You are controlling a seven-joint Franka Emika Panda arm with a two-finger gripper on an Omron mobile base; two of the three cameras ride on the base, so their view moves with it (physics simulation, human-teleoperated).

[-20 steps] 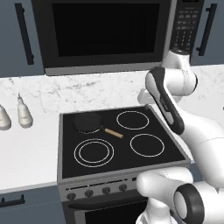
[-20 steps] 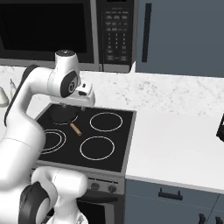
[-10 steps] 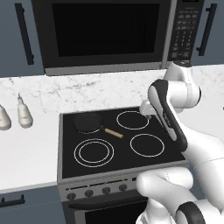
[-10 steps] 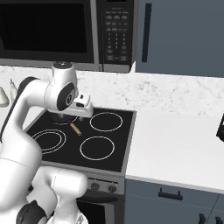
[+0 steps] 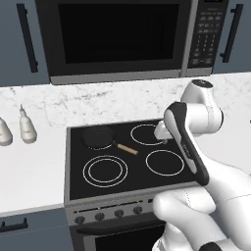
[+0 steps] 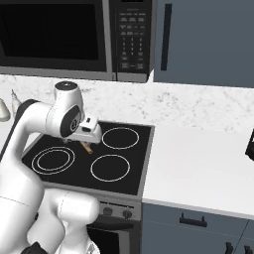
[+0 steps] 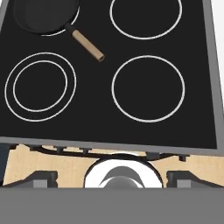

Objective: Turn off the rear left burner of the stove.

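The stove (image 5: 76,162) is a black glass cooktop in a grey frame, with a row of small dark knobs (image 5: 100,215) along its front. A small dark skillet (image 7: 43,15) with a tan handle (image 7: 87,45) covers the rear left burner (image 7: 61,31), where just a thin white arc shows by the pan's edge. My gripper (image 7: 113,178) hovers above the stove's front edge, open, nothing between its widely spread fingertips (image 7: 41,177). In the right base view my hand (image 6: 89,130) appears over the middle of the cooktop, beside the skillet handle (image 6: 87,147).
The front left zone (image 7: 40,86) has double white rings; the front right zone (image 7: 148,88) and rear right zone (image 7: 145,15) have one ring each. A microwave (image 5: 117,39) hangs above the stove. Two small white bottles (image 5: 27,130) stand on the left counter.
My hand has come down, still well above the stove near its front edge. The skillet has not moved.
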